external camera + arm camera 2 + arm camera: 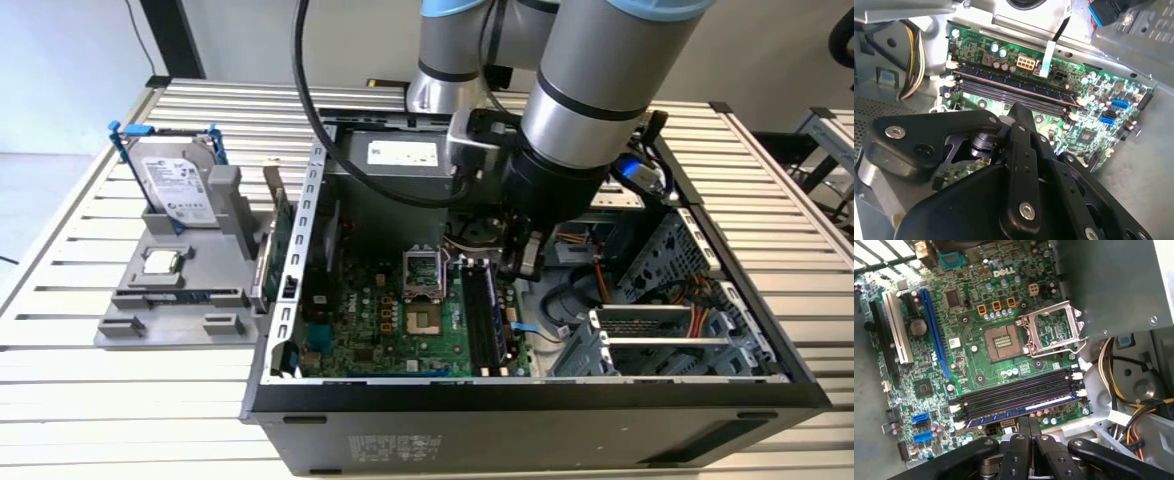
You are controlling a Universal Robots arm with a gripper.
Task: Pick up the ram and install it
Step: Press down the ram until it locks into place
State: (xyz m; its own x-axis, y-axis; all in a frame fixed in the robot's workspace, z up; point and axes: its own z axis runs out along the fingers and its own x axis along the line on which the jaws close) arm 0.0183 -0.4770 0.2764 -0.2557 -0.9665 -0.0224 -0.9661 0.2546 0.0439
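exterior view: your black two-finger hand [525,262] closed, holding nothing, hovers just beside slim dark-green ram stick [487,318] seated lengthwise in black motherboard slot.

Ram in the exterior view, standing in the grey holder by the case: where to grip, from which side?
Grip the ram by its upper long edge near mid-length, fingers across its two flat faces, coming straight down. It appears to stand on edge in the grey holder, with the case wall close beside it, so side approaches look blocked.
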